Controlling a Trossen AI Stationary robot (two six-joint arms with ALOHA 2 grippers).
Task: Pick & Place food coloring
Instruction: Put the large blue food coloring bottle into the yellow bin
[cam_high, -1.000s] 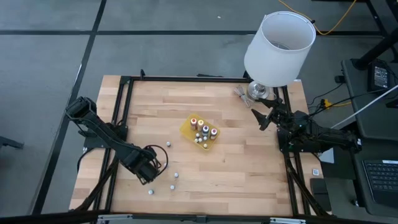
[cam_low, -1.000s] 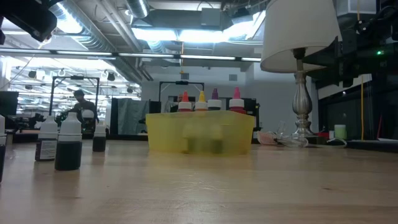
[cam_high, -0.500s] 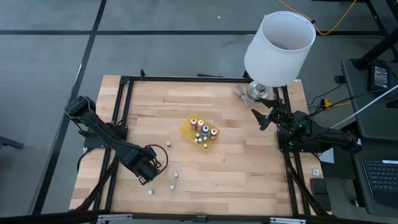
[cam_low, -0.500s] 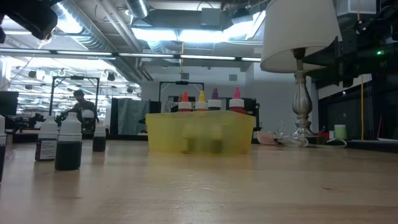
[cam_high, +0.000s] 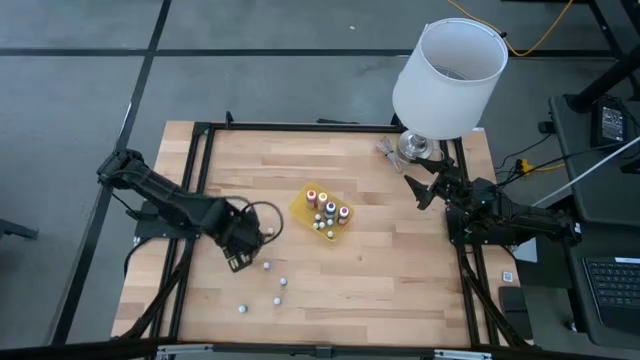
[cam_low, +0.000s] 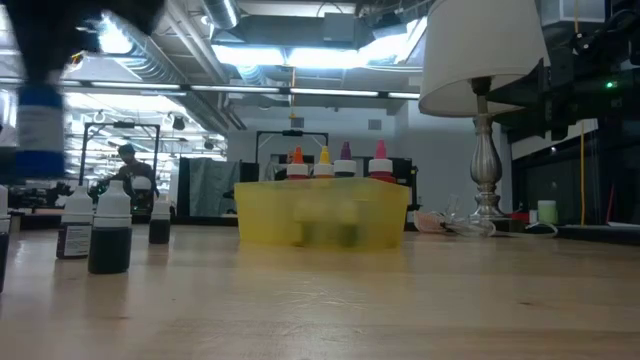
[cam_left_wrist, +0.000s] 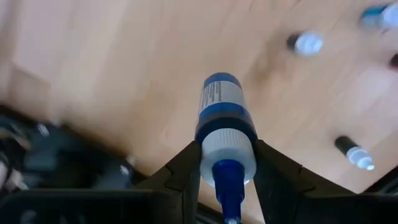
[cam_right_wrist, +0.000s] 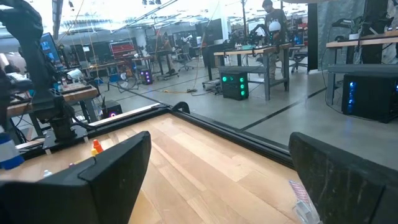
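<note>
My left gripper (cam_high: 243, 252) hangs over the table's left half, pointing down, shut on a food coloring bottle with blue liquid (cam_left_wrist: 221, 112). The low view shows that bottle (cam_low: 40, 120) raised above the tabletop. More food coloring bottles stand in the yellow tray (cam_high: 300, 208) at the table's middle, their coloured caps up. Several loose ones (cam_high: 283, 282) stand on the wood near the front left. My right gripper (cam_high: 415, 190) waits open at the right edge, level, with nothing between its fingers (cam_right_wrist: 112, 168). My left gripper pinches the bottle's white shoulder (cam_left_wrist: 227, 144), just below the blue cap, between its two fingers (cam_left_wrist: 186, 165). The fingers come from above, pointing down. The bottle hangs upright below them, lifted clear of the table.
A table lamp with a white shade (cam_high: 447, 75) stands at the far right corner, beside some clear wrapping (cam_high: 388, 148). A black frame (cam_high: 200, 160) runs round the tabletop. Bare wood lies between the tray and the right edge.
My left gripper has risen and gone toward the table's far edge, nearer the tray, turning a little about its own axis. The blue bottle has come up with it: the low view now shows it high at the left, where there was none before.
</note>
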